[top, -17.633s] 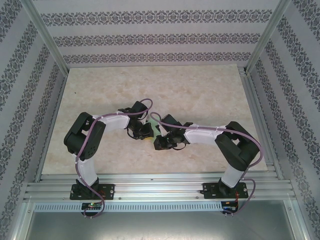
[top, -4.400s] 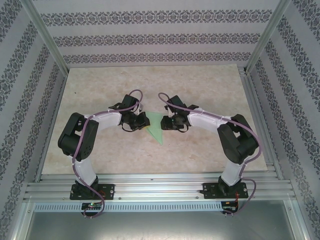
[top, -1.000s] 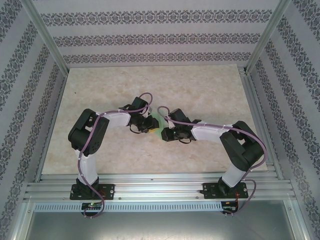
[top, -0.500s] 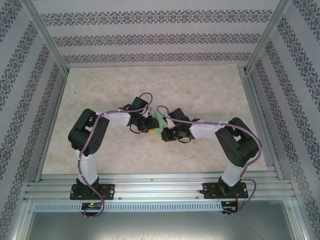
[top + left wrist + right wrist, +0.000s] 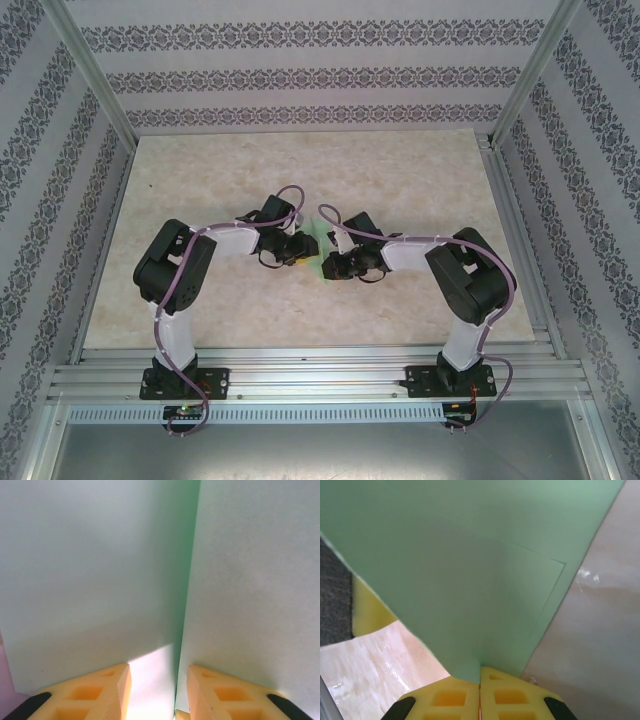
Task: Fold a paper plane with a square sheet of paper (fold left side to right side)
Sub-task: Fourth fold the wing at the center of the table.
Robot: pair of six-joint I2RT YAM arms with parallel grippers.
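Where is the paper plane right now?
In the top view the paper plane is at mid-table, between the left gripper and the right gripper; the right wrist view shows the right gripper pinching it.

The left pincer and the right pincer are positioned close together over the middle of the desk. A small part of the green paper plane is seen between them, apparently touched by both.
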